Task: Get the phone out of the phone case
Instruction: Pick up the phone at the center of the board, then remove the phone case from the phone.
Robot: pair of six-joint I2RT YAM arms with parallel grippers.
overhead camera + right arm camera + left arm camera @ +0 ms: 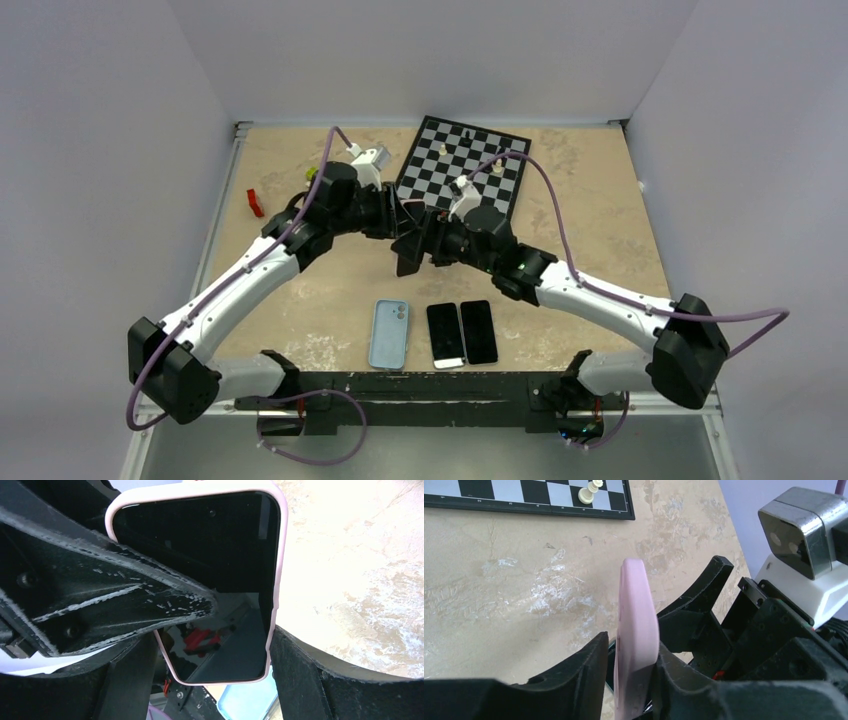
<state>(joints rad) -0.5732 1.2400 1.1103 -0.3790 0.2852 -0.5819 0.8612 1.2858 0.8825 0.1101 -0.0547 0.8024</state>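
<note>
From above, the left arm (250,275) and right arm (600,295) meet over the tabletop (600,200), their load hard to make out. A chessboard (462,165) lies behind, with a blue case (389,334) and two dark phones (446,335) near the bases.

Left wrist: the left end effector (633,647) pinches the pink phone case (636,610), seen edge-on.

Right wrist: the right end effector (215,647) grips the case's long sides, the phone (200,540) inside, partly masked by a left finger (125,595).

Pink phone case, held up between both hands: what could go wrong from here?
1. The pink case hangs above the table, phone inside; a slip while prying could drop both.
2. The right hand clamps the case's long edges, likely pinching the rim tighter on the phone.
3. The left hand has a finger across the screen, which may scratch it or block the phone's exit.
</note>
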